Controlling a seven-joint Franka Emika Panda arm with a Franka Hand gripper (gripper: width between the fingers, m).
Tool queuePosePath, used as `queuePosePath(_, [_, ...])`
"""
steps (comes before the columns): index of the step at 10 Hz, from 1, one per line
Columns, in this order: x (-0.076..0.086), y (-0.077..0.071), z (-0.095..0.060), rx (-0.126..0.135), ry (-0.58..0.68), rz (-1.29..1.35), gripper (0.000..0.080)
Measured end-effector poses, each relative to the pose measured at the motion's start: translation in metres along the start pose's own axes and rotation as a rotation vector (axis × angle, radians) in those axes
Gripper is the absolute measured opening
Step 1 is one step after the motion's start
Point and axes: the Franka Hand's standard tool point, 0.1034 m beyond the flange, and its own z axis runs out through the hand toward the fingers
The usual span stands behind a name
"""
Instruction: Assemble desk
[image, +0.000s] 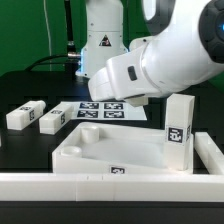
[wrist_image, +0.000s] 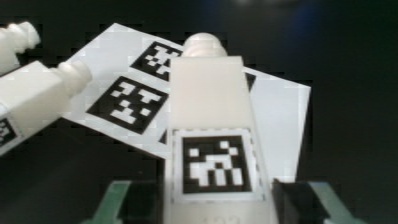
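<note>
In the wrist view my gripper (wrist_image: 222, 203) is shut on a white desk leg (wrist_image: 214, 110). The leg has a black-and-white tag near the fingers (wrist_image: 125, 203) and a round peg at its far end, and I hold it above the marker board (wrist_image: 143, 75). In the exterior view the white gripper housing (image: 130, 75) is tilted over the marker board (image: 105, 108) and hides the fingers and most of the held leg. The desk panel (image: 100, 152) lies at the front, with one leg (image: 178, 130) upright at the corner on the exterior view's right.
Two loose legs (image: 25, 116) (image: 52, 120) lie on the black table at the exterior view's left; they also show in the wrist view (wrist_image: 50, 92) (wrist_image: 18, 45). A long white rail (image: 110, 185) runs along the front edge.
</note>
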Motion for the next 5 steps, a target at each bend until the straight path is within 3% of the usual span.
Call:
queuePosePath(2, [-0.012,0.004,-0.024,-0.008,0.034,0.004,0.0290])
queuePosePath(3, [-0.002,0.006,-0.026,-0.021,0.109,0.003,0.0290])
queuePosePath(5, [0.000,0.009,-0.032,-0.045,0.247,0.004,0.0290])
